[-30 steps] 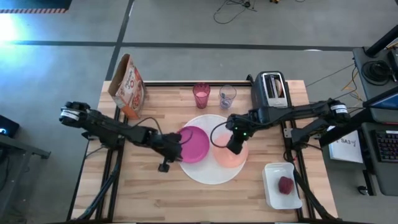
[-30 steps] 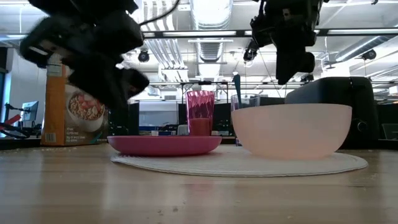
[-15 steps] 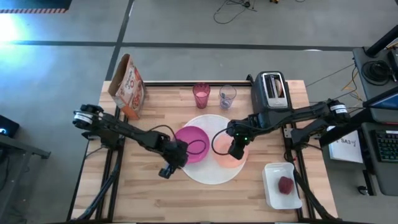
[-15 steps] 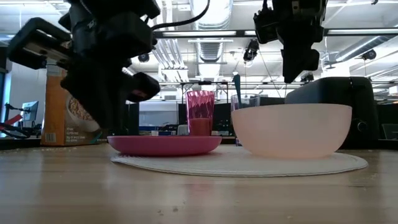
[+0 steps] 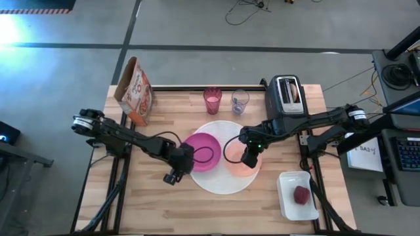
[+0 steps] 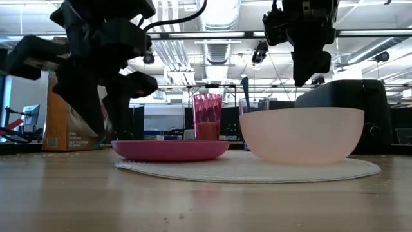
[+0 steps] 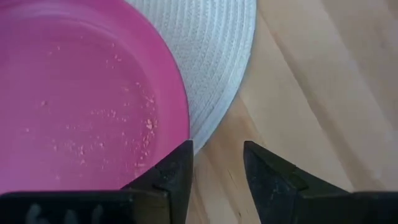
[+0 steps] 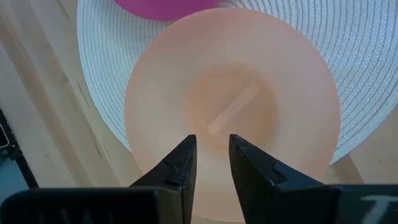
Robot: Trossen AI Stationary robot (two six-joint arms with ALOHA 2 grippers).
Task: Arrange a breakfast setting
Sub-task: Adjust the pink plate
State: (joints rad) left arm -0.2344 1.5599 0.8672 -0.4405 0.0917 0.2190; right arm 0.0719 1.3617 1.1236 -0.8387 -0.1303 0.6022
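Over the last second the left claw (image 5: 172, 176) has come down a little beside the magenta plate (image 5: 203, 151), and its fingers have parted. In the left wrist view they now stand apart with only bare wood and the plate's rim ahead of them, holding nothing. My reading is that the plate's placement is finished and this arm is free for the next piece.

The magenta plate lies flat on the left part of the large white placemat (image 5: 225, 187), its edge just beside the left claw. To its right, on the same white placemat, sits the peach-orange bowl (image 5: 244, 165), almost touching the magenta plate.

The right claw (image 5: 249, 159) hangs above the bowl, barely moved in that second. Its fingers show a narrow gap in the right wrist view and grip nothing; the bowl's hollow lies straight below them.

Behind the white placemat stands the pink cup (image 5: 212, 99). The dark red fruit (image 5: 301, 194) rests in a white tray (image 5: 286, 203) at the near-right, still to be set.
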